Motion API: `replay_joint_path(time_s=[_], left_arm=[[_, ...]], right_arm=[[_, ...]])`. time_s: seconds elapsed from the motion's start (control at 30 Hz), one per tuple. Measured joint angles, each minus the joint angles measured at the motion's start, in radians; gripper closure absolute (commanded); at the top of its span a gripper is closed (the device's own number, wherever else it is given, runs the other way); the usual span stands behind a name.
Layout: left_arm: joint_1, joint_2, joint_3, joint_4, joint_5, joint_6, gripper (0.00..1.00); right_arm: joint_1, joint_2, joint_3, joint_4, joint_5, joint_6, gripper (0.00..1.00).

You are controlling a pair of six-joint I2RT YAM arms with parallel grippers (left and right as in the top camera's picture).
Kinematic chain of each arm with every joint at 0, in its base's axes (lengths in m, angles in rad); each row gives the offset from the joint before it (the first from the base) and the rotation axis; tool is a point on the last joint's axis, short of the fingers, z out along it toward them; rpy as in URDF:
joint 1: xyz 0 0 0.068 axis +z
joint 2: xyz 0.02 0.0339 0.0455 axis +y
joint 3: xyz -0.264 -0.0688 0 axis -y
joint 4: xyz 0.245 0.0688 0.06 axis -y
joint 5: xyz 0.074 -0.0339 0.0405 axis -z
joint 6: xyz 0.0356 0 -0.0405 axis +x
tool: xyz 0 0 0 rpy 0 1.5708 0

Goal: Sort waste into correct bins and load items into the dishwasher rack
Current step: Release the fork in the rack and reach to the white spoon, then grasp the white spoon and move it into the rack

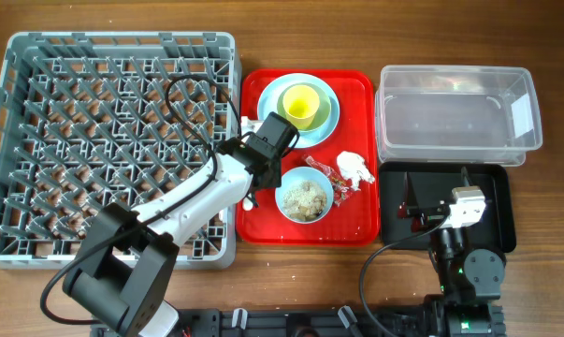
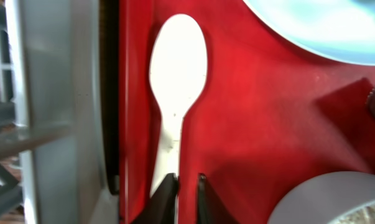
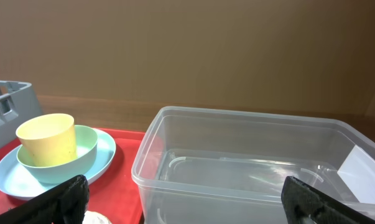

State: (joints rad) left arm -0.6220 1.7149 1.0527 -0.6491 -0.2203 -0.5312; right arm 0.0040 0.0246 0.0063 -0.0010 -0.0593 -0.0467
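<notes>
The left gripper [image 2: 184, 194] is hanging over the left side of the red tray [image 2: 249, 112], its fingers pinched to a narrow gap with only tray showing between them. The white spoon [image 2: 178, 68] is lying flat there beside the grey rack [image 2: 56, 112], its handle reaching the left fingertip. The right gripper [image 3: 184, 202] is gaping wide, facing the clear tub [image 3: 249, 162].

Tight lane along the red tray's [image 2: 255, 118] edge
The rack [image 2: 56, 112] crowds the spoon's [image 2: 178, 68] left; bare tray opens right, up to plate [image 2: 324, 25] and bowl [image 2: 336, 199].
</notes>
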Motion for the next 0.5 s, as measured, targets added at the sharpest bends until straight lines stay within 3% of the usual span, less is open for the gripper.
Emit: replay_joint_path(time_s=[0.2, 0.5], left_arm=[[-0.011, 0.020, 0.000, 0.026, -0.034, 0.001, 0.82], [-0.014, 0.094, 0.000, 0.052, -0.090, 0.002, 0.80]], right_arm=[[0.000, 0.000, 0.000, 0.000, 0.000, 0.000, 0.00], [0.000, 0.000, 0.000, 0.000, 0.000, 0.000, 0.00]])
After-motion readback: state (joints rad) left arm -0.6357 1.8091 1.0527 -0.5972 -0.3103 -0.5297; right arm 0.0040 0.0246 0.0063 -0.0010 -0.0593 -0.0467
